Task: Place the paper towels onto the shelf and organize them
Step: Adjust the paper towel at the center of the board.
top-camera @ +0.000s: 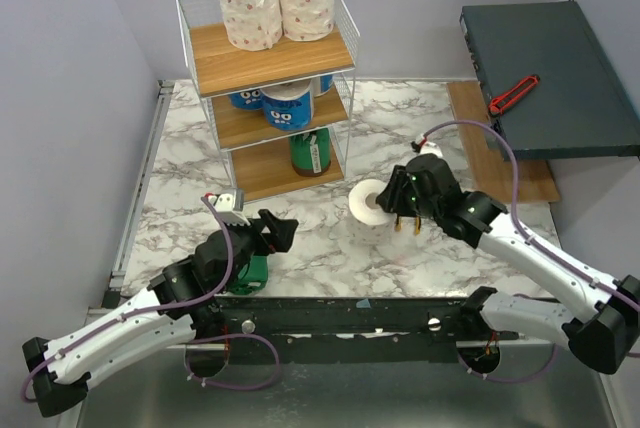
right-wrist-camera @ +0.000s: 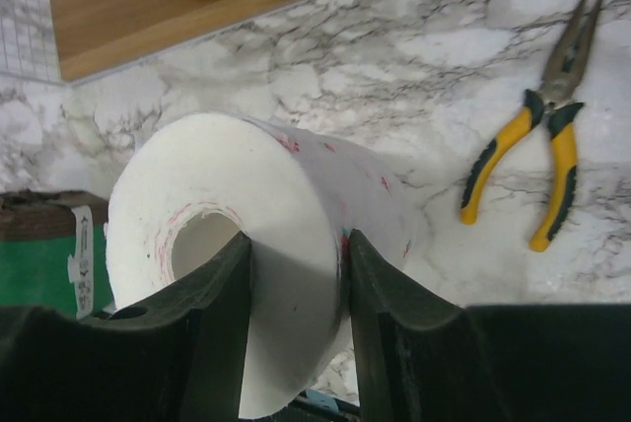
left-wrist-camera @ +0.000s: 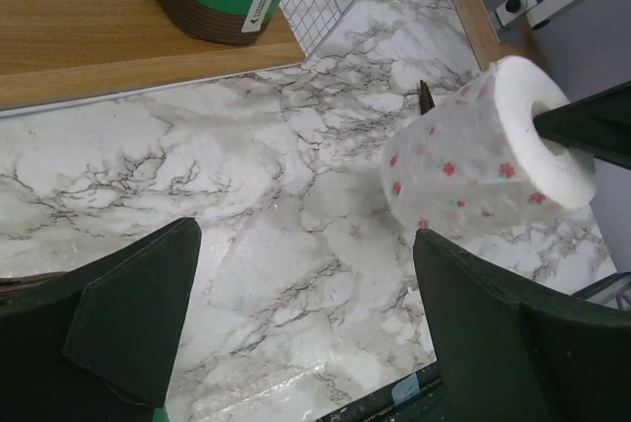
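- Paper towels, white with red speckles: three rolls. Two stand upright, side by side and touching, on the top board of the shelf (top-camera: 215, 60). The third roll (top-camera: 366, 203) is held at a tilt over the marbled worktop (top-camera: 330, 248), just in front of the shelf's right corner.
- Blue-wrapped rolls (top-camera: 288, 108): two are plain to see on the middle board. A third blue patch shows at the back right, too hidden to be sure of.
- Green-wrapped rolls: two. One (top-camera: 311, 151) stands on the bottom board, and the other (top-camera: 252, 274) lies on the worktop under the left arm.
- Right end effector (right-wrist-camera: 296, 314): narrow, pinching the third roll's wall, with one finger in the hollow core and one outside.
- Left end effector (left-wrist-camera: 315, 328): spread wide and holding nothing, well above the worktop and facing the held roll.
- Yellow-handled pliers (right-wrist-camera: 537, 161): one pair, flat on the worktop beside the held roll.
- Dark flat box (top-camera: 560, 68): one, at the far right, with one red tool (top-camera: 513, 94) on it.
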`<state>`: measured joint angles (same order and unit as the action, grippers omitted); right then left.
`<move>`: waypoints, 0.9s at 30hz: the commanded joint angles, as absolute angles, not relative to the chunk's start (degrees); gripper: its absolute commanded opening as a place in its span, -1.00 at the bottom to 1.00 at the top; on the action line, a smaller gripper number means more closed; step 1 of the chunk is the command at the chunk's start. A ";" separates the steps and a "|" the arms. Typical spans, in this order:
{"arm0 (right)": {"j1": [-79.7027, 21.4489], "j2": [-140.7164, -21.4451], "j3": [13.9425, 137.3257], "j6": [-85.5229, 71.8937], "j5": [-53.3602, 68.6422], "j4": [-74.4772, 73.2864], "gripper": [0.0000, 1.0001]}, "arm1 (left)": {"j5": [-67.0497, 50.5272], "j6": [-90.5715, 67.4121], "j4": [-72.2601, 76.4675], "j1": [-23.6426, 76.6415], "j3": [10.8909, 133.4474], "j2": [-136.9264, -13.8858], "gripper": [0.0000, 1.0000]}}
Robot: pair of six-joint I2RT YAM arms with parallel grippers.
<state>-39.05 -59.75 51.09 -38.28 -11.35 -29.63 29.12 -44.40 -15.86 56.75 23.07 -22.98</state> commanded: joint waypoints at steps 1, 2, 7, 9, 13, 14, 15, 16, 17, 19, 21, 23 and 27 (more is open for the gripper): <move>-44.44 -65.21 53.73 -39.33 -11.60 -27.06 -0.20 | 30.09 -43.99 -14.23 56.95 25.48 -24.20 0.87; -45.05 -66.47 53.94 -39.89 -11.29 -26.63 -0.20 | 30.12 -44.12 -14.39 56.95 25.49 -24.17 0.87; -46.08 -69.75 54.29 -41.82 -12.61 -24.06 -0.21 | 30.68 -44.51 -15.90 56.95 25.42 -23.07 0.87; -46.44 -70.69 54.84 -42.21 -13.08 -23.66 -0.21 | 31.05 -44.55 -16.41 56.95 25.10 -22.18 0.87; -48.63 -73.88 56.41 -42.96 -15.23 -24.33 -0.21 | 31.43 -44.61 -17.06 56.95 24.61 -21.23 0.87; -49.13 -74.80 56.59 -43.21 -15.82 -24.58 -0.21 | 31.52 -44.66 -17.22 57.00 24.54 -21.13 0.87; -49.37 -75.69 56.73 -43.55 -15.97 -24.69 -0.21 | 31.54 -44.79 -17.36 56.95 24.41 -21.10 0.87; -49.60 -76.24 56.71 -43.78 -16.31 -24.70 -0.21 | 31.48 -44.88 -17.34 56.95 24.41 -21.03 0.87; -49.73 -76.78 56.56 -44.25 -16.73 -24.63 -0.21 | 31.51 -44.97 -17.45 56.95 24.26 -21.04 0.87; -49.88 -77.21 55.55 -44.57 -17.46 -23.27 -0.21 | 31.48 -45.08 -17.40 56.95 24.17 -21.13 0.87; -49.92 -77.04 53.69 -44.91 -18.21 -21.18 -0.20 | 31.42 -45.18 -17.40 56.95 24.00 -21.11 0.87; -49.92 -77.16 52.76 -44.98 -18.25 -20.00 -0.19 | 31.29 -45.10 -17.49 56.95 24.05 -21.15 0.87; -49.91 -77.95 53.55 -45.09 -17.23 -21.18 -0.02 | 31.46 -44.88 -18.26 56.95 24.32 -20.92 0.87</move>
<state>-49.78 -77.43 53.25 -43.77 -15.79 -23.83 30.11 -44.69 -16.47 56.75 23.92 -21.54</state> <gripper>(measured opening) 0.452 0.932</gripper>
